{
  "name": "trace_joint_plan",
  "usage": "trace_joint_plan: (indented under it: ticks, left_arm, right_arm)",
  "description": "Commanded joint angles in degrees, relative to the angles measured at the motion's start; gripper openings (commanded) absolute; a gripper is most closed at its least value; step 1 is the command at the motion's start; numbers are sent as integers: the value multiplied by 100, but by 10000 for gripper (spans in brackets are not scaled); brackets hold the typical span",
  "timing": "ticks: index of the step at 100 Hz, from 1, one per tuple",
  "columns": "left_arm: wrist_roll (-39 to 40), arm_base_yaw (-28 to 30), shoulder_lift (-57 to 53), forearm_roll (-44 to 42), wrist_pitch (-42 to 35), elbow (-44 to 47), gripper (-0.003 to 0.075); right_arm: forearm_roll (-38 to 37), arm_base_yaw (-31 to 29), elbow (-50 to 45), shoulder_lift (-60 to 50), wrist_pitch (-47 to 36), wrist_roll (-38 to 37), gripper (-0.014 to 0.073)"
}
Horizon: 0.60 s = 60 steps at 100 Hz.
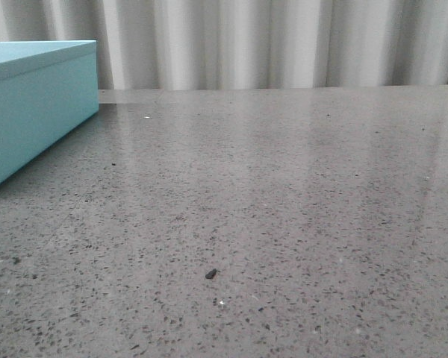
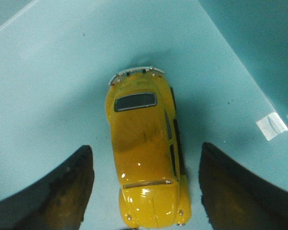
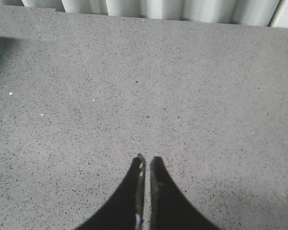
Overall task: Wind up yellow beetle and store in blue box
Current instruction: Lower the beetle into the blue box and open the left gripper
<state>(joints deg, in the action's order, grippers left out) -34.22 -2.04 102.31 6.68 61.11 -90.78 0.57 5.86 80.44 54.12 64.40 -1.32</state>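
Observation:
The yellow beetle (image 2: 146,153) sits on the light turquoise floor inside the blue box (image 2: 48,86), seen from above in the left wrist view. My left gripper (image 2: 146,163) is open, its dark fingers (image 2: 62,191) wide on either side of the car and clear of it. The blue box (image 1: 37,104) stands at the far left of the front view; the car and the left gripper are hidden there. My right gripper (image 3: 147,160) is shut and empty above the bare grey table (image 3: 182,86).
The speckled grey table (image 1: 284,209) ends at a pale pleated curtain (image 1: 284,45) at the back. A small dark speck (image 1: 210,274) lies near the front. A white sticker (image 2: 272,126) is on the box floor.

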Motion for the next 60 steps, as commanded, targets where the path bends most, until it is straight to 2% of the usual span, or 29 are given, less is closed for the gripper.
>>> trace_joint_plan:
  ticks: [1,12,24,36,55,60]
  left_arm:
    - [125,4,-309,114,-118,-172,444]
    - [280,4,-335,153,199,-340,440]
    - [736,4,-482,163,149,-432,412]
    - [1044,4,-781,259,-51,-432,277]
    - [1077,4,-1308,606,-267,-432,-15]
    - [1077,4,-1450,694,-267,-432,-21]
  right_arm:
    - [-57,-8,109,-70,-377,51,-61]
    - [-57,-8,109,-70,-400,51,-61]
    - [-93,-8,16,-173,-542,132,-61]
    - [-368,-8,-387,-484,-934,132,-61]
    - [-730,-8,-1305,-1287,-1555,132,-61]
    - [-810,-8,-1546,-1529,-1701,132,-61]
